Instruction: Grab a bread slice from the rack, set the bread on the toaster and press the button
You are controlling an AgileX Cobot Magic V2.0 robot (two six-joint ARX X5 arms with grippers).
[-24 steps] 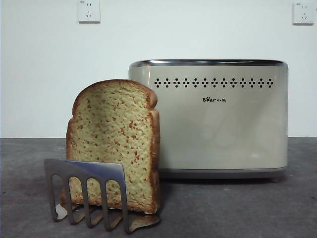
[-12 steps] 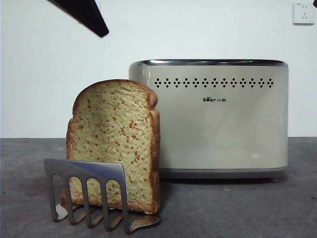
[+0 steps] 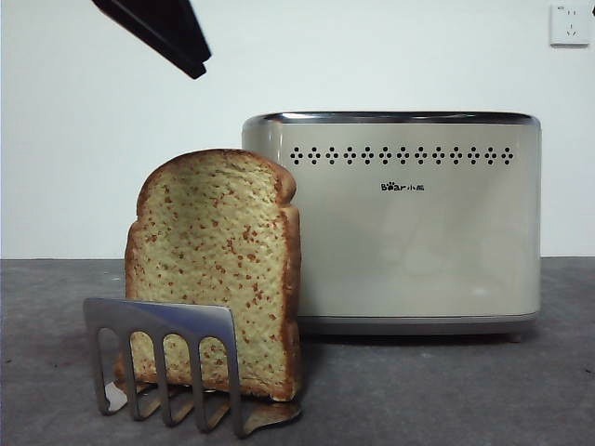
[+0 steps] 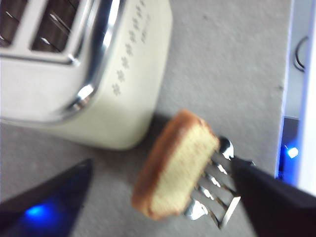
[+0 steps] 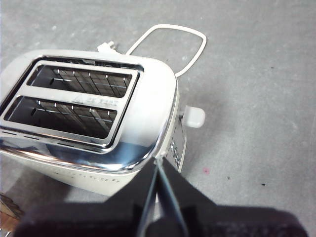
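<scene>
The left gripper (image 4: pixel 163 197) hangs with its jaws spread wide, and between and beyond them the slice of bread (image 4: pixel 175 170) stands upright in the rack (image 4: pixel 217 202), untouched. Beyond that sits the toaster (image 3: pixel 390 223), both slots empty. The right gripper (image 5: pixel 158 170) hovers over its lever end, jaws pressed together on nothing.

Your front view is sharp and evenly lit. Your left wrist view is smeared with blur, softening the slice of bread (image 4: pixel 175 170) and the toaster (image 4: pixel 94 69). Glare streaks the toaster's chrome rim in both wrist views.
</scene>
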